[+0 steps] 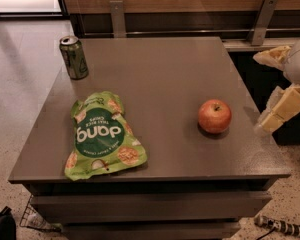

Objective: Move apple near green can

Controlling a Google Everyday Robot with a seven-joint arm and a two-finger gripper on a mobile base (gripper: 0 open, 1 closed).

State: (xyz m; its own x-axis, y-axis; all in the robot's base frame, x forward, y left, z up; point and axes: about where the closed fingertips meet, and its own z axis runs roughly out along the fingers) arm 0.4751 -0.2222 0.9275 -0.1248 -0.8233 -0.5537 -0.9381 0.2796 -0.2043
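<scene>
The red-orange apple [214,116] sits on the right part of the grey-brown table [165,69]. The dark-green can [74,57] stands upright at the table's far left corner, well away from the apple. My gripper [260,93] is at the right edge of the view, just beyond the table's right side and to the right of the apple. Its pale yellowish fingers [282,109] are spread apart and hold nothing. It does not touch the apple.
A flat bright-green snack bag [101,134] lies on the front left of the table. A dark counter base with metal brackets [262,20] runs behind the table. A wire rack [32,216] and a cable [280,226] lie on the floor in front.
</scene>
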